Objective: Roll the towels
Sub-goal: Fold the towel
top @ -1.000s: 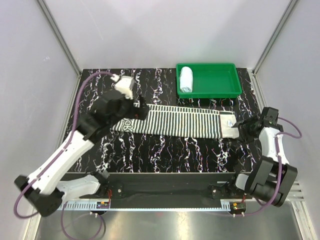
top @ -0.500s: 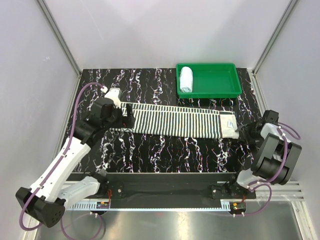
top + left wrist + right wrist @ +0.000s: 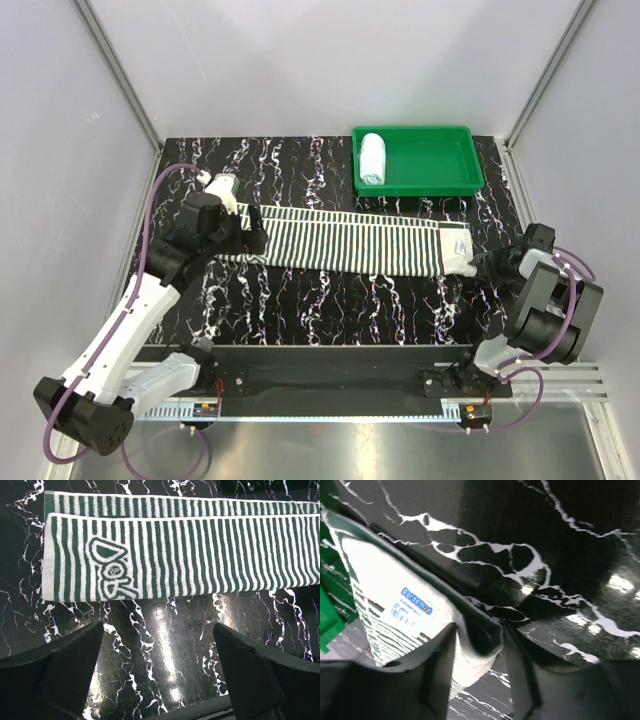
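Observation:
A striped towel (image 3: 350, 243), dark green and white, lies folded into a long strip across the middle of the table. Its left end (image 3: 175, 565) shows just beyond my left gripper (image 3: 160, 680), which hangs open over bare table with nothing between its fingers (image 3: 70, 665). In the top view the left gripper (image 3: 253, 230) sits at that left end. My right gripper (image 3: 487, 262) is at the towel's right end. There its jaws (image 3: 477, 640) stand partly open around the upturned end fold (image 3: 385, 590). A white towel (image 3: 372, 158) lies rolled in the green tray (image 3: 478, 165).
The green tray stands at the back right, and a corner of it (image 3: 327, 615) shows beside the towel's right end. Grey walls close the table on three sides. The black marbled tabletop (image 3: 330, 300) runs in front of the towel to the arms' bases.
My left gripper has come down and shifted left to the towel's left end, still open. The right gripper's jaws have narrowed around the towel's right end fold.

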You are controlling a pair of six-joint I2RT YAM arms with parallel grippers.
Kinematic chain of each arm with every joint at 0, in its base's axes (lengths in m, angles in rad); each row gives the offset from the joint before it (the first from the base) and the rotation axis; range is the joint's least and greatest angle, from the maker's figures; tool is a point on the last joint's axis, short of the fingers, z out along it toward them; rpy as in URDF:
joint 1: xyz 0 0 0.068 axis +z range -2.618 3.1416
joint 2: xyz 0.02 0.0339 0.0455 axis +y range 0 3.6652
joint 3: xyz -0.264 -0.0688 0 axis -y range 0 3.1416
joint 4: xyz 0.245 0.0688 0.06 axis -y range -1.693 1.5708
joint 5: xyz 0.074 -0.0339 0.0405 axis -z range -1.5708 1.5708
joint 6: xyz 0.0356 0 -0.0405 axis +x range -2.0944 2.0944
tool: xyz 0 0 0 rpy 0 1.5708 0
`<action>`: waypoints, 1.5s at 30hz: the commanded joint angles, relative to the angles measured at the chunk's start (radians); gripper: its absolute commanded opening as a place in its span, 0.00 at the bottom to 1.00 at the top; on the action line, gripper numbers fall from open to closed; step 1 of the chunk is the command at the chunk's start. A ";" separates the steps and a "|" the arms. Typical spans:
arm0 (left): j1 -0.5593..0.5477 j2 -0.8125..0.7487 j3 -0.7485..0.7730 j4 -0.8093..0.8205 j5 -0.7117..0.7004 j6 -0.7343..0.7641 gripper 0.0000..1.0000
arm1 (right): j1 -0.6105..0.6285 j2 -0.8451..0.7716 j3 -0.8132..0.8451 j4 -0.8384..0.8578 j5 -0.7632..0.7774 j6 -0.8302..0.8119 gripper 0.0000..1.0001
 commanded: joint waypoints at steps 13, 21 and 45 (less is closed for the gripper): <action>0.025 0.000 -0.001 0.040 0.024 0.011 0.99 | 0.000 -0.031 -0.044 0.024 -0.036 -0.016 0.56; 0.037 0.000 -0.001 0.036 0.024 0.018 0.99 | 0.000 -0.032 -0.062 0.030 -0.032 -0.025 0.53; 0.063 -0.003 -0.004 0.026 0.016 0.015 0.99 | 0.385 -0.141 0.386 -0.301 0.221 -0.097 0.00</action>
